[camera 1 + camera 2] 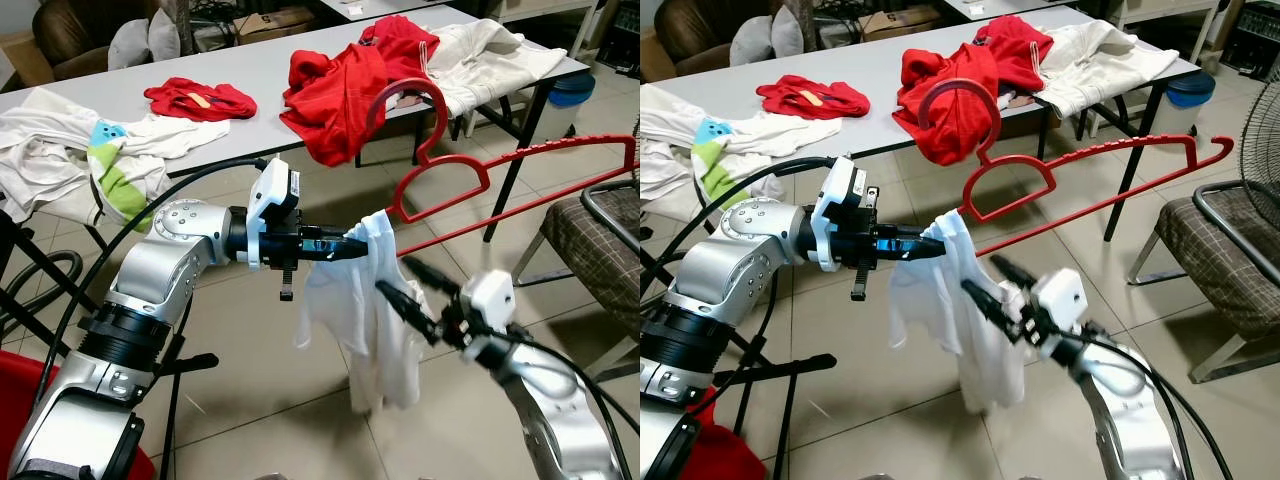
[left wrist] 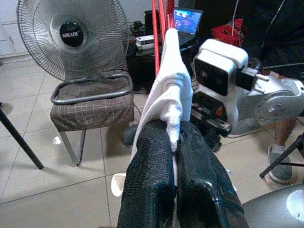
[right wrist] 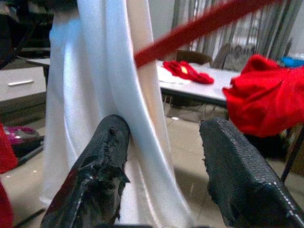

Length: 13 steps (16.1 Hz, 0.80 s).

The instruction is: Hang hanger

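Hanger [image 1: 470, 180]: one, red. One white shirt [image 1: 360, 320] clamped in left tool [image 1: 350, 248]; right tool [image 1: 408, 290] apart.

The right gripper [image 3: 164, 156] held its two textured black fingers [image 3: 97, 175] spread apart, the hanging white cloth garment [image 3: 111, 90] falling between them. A blurred red plastic hanger bar [image 3: 199, 28] crossed above. Behind, crumpled red clothing [image 3: 263, 95] lay on a grey table [image 3: 199, 90].
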Tool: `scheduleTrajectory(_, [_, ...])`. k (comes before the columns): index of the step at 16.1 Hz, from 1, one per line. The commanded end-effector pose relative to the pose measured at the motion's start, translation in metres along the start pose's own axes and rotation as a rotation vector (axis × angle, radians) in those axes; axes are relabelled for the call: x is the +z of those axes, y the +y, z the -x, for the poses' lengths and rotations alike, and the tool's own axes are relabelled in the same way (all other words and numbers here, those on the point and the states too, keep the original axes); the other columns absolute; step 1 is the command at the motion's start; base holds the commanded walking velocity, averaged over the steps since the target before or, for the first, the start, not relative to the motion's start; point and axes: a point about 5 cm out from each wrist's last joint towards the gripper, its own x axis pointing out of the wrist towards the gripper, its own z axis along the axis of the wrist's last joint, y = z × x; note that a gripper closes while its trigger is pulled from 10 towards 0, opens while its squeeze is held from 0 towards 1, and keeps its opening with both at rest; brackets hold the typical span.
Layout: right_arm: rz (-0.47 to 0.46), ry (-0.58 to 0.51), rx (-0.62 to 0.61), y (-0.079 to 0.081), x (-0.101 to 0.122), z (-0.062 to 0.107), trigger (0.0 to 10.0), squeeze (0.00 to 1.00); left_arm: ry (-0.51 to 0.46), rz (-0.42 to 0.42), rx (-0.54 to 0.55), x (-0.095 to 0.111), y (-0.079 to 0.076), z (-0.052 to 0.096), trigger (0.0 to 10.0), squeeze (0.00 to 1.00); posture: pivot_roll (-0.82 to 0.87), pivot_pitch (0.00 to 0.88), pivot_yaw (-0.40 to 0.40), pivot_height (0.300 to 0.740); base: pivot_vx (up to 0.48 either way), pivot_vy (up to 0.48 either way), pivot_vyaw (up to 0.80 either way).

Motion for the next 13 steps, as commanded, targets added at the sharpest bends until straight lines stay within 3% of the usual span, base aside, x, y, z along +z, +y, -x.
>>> scheduleTrajectory(1, [0.027, -0.011, 0.030, 0.002, 0.004, -0.003, 10.0, 1.00, -0.012, -0.020, 0.004, 0.008, 0.003, 0.005, 0.0, 0.00, -0.13, 0.000, 0.124, 0.740, 0.000, 0.000, 0.00])
scheduleTrajectory(4, [0.074, 0.020, 0.185, 0.016, 0.007, 0.003, 10.0, 1.00, -0.007, -0.017, 0.000, 0.009, 0.005, 0.005, 0.0, 0.00, -0.14, 0.000, 0.136, 0.740, 0.000, 0.000, 0.00])
scheduleTrajectory(6, [0.096, 0.034, 0.213, 0.018, 0.009, 0.007, 10.0, 1.00, -0.003, -0.016, -0.003, 0.008, 0.005, 0.005, 0.0, 0.00, -0.14, 0.000, 0.138, 0.740, 0.000, 0.000, 0.00])
scheduleTrajectory(7, [0.109, 0.050, 0.232, 0.020, 0.009, 0.011, 10.0, 0.18, 0.002, -0.015, 0.000, 0.007, 0.006, 0.005, 0.0, 0.00, -0.14, 0.000, 0.139, 0.740, 0.000, 0.000, 0.00])
scheduleTrajectory(8, [0.113, 0.054, 0.237, 0.021, 0.009, 0.012, 10.0, 0.18, 0.006, -0.016, 0.003, 0.007, 0.006, 0.005, 0.0, 0.00, -0.14, 0.000, 0.138, 0.740, 0.000, 0.000, 0.00])
scheduleTrajectory(9, [0.116, 0.054, 0.241, 0.024, 0.009, 0.013, 10.0, 0.00, 0.011, -0.019, 0.013, 0.006, 0.007, 0.004, 0.0, 0.00, -0.14, 0.000, 0.138, 0.740, 0.000, 0.000, 0.00])
scheduleTrajectory(13, [0.125, 0.010, 0.227, 0.026, 0.017, 0.003, 10.0, 0.00, 0.021, -0.017, 0.010, 0.005, 0.005, 0.004, 0.0, 0.00, -0.13, 0.000, 0.138, 0.740, 0.000, 0.000, 0.00])
